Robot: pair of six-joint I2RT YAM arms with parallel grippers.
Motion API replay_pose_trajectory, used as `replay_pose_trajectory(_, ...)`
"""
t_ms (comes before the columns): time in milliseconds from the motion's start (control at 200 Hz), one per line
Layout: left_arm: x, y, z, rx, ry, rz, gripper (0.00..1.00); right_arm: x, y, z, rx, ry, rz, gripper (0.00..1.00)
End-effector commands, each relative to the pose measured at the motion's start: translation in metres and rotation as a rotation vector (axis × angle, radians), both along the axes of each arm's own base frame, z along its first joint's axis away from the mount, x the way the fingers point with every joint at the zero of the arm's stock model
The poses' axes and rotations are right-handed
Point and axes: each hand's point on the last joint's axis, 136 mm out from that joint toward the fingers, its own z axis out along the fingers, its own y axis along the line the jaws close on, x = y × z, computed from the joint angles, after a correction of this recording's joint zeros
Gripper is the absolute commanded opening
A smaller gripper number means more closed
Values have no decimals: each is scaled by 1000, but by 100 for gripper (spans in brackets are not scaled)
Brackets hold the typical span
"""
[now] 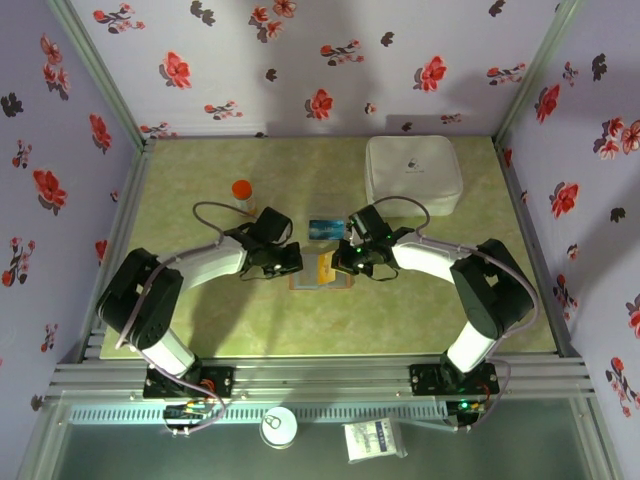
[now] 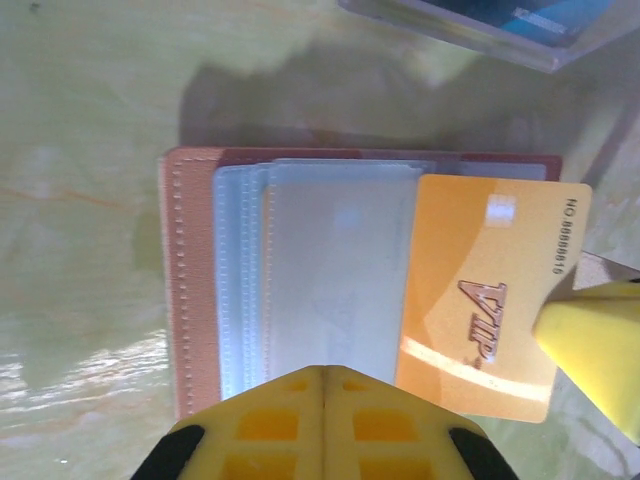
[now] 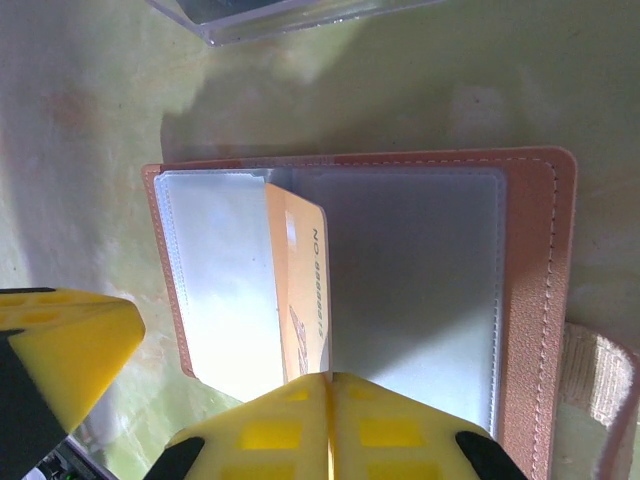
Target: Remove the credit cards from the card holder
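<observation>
Left gripper (image 2: 322,388) closed, pinning holder (image 2: 190,290); right gripper (image 3: 330,390) pinched on orange card (image 2: 490,300). Pull card flat, straight from sleeve (image 2: 340,270).

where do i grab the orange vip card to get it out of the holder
Probably pinch the orange card by its bare end sticking out past the clear sleeves, coming from the side opposite them; it tilts up, so pull along its plane.

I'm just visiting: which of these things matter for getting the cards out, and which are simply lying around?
Part of the job: tan card holder, orange VIP card, blue card in clear tray.
Just lying about: white rounded box, orange-capped bottle, white packet.
</observation>
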Motion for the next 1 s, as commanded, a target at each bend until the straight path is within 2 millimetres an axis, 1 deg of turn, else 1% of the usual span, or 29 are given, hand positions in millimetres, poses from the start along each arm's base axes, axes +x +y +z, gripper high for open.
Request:
replay_pose_trajectory(0, -9, 18, -17, 70, 35, 10, 1, 2, -7, 5, -37, -19, -7, 8)
replay_pose_trajectory(90, -11, 19, -25, 77, 55, 9, 0, 1, -8, 7, -42, -22, -4, 8)
replay_pose_trajectory(425, -14, 18, -36, 72, 72, 8, 1, -2, -12, 11, -95, -36, 18, 7)
replay_pose_trajectory(570, -14, 17, -37, 63, 74, 8, 1, -4, -9, 15, -99, -35, 36, 7)
replay_pose_trajectory(745, -14, 16, -36, 56, 71, 7, 0, -5, -14, 16, -145, -39, 28, 7)
replay_pose_trajectory(860, -15, 16, -35, 53, 72, 6, 0, -5, -14, 14, -161, -36, 30, 7)
replay_pose_trajectory(1000, -15, 15, -35, 49, 71, 4, 0, -5, -6, 13, -146, -34, 37, 7)
